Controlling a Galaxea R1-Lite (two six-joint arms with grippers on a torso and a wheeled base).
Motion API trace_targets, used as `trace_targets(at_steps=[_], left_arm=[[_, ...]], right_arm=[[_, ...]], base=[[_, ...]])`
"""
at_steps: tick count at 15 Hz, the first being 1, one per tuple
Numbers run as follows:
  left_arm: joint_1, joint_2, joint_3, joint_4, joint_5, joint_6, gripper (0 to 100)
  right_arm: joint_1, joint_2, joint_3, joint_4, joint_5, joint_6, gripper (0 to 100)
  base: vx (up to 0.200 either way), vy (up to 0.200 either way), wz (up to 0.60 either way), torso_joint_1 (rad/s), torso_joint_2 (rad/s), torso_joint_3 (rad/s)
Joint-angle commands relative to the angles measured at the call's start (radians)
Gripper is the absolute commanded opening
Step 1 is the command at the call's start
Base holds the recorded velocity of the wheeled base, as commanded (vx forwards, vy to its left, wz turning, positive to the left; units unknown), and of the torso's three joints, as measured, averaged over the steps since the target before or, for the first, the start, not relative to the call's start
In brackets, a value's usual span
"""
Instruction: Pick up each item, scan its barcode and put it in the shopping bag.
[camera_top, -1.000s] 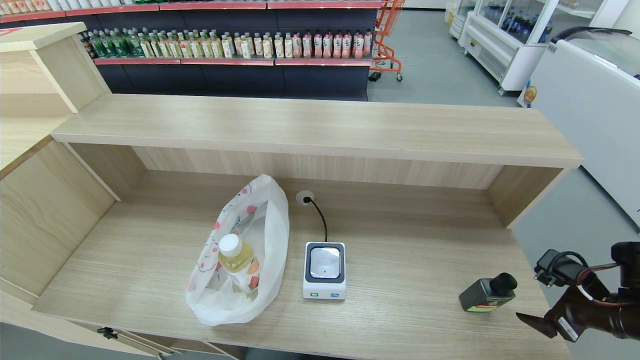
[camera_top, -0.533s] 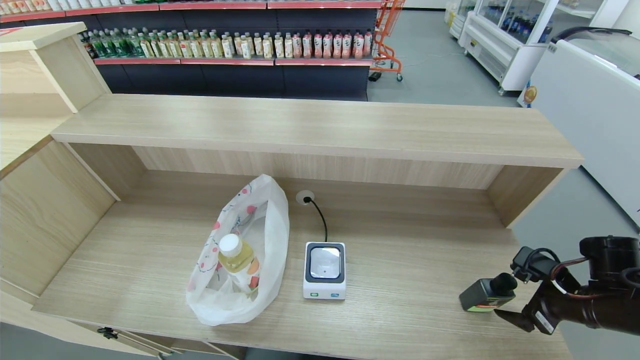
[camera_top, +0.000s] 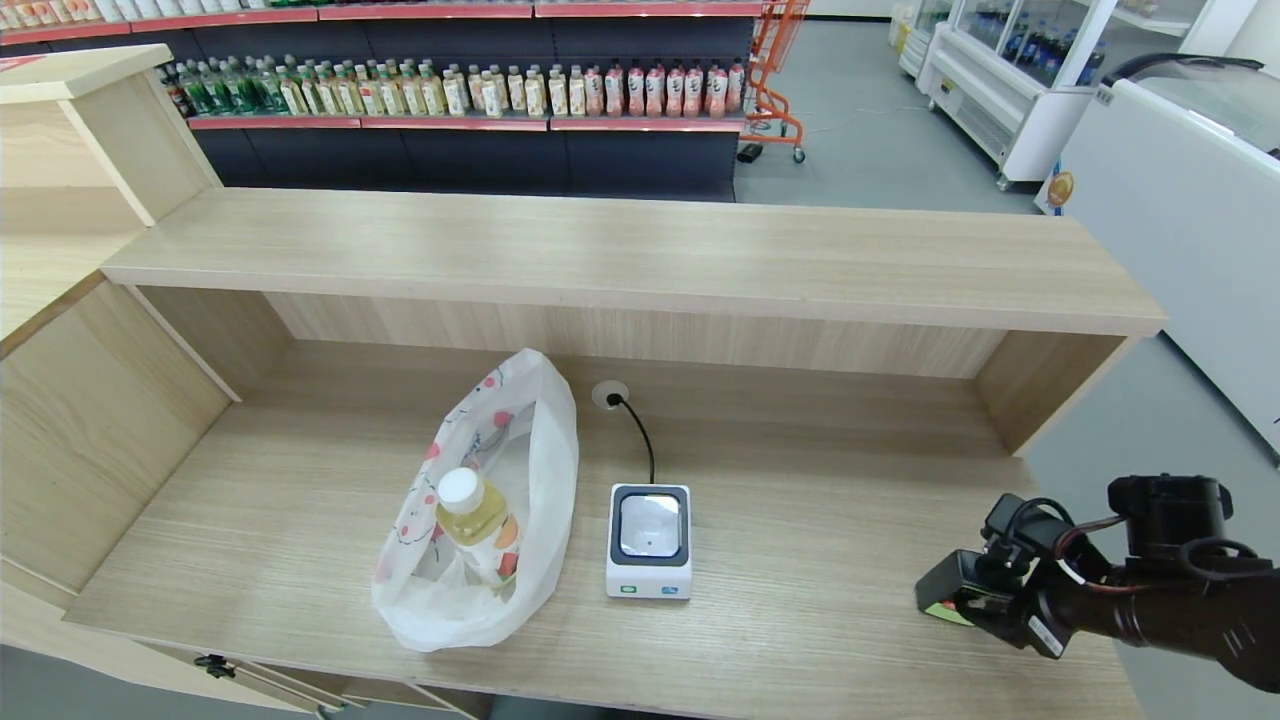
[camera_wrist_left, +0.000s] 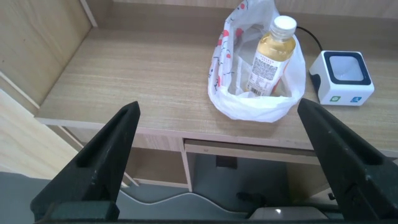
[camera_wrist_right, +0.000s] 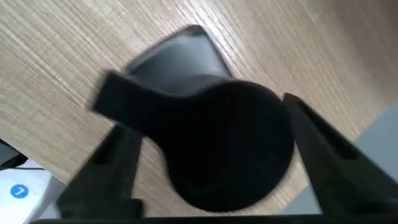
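1. A dark, flat-sided bottle with a round black cap (camera_top: 942, 588) is lying near the right edge of the light wooden desk (camera_top: 800, 480).
2. The right hand (camera_wrist_right: 208, 124) is closing, with 1 finger on each side of the cap.
3. The left hand (camera_wrist_left: 217, 107) is hanging open in front of the desk.

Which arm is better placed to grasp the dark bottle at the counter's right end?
Right. Its gripper straddles the dark bottle, fingers closing either side; the left gripper hangs off the counter's front edge, nearer the shopping bag.
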Motion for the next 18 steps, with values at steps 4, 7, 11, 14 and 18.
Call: trace_targets(at_steps=[4, 7, 11, 14, 18], left_arm=[[0.0, 0.002, 0.0, 0.0, 0.0, 0.0, 100], [0.0, 0.002, 0.0, 0.0, 0.0, 0.0, 100], [0.0, 0.0, 0.0, 0.0, 0.0, 0.0, 100], [0.0, 0.0, 0.0, 0.0, 0.0, 0.0, 100], [0.002, 0.0, 0.0, 0.0, 0.0, 0.0, 100]], right_arm=[[0.051, 0.048, -0.025, -0.05, -0.001, 0.036, 0], [0.051, 0.016, -0.008, -0.09, 0.0, 0.033, 0], [0.084, -0.145, 0.113, -0.227, 0.002, 0.028, 0], [0.166, -0.255, 0.265, -0.403, 0.035, -0.072, 0], [0.216, -0.252, 0.388, -0.57, 0.249, -0.437, 0]], base=[[0.0, 0.0, 0.0, 0.0, 0.0, 0.0], [0.0, 0.0, 0.0, 0.0, 0.0, 0.0], [0.0, 0.0, 0.0, 0.0, 0.0, 0.0], [0.0, 0.0, 0.0, 0.0, 0.0, 0.0], [0.0, 0.0, 0.0, 0.0, 0.0, 0.0]])
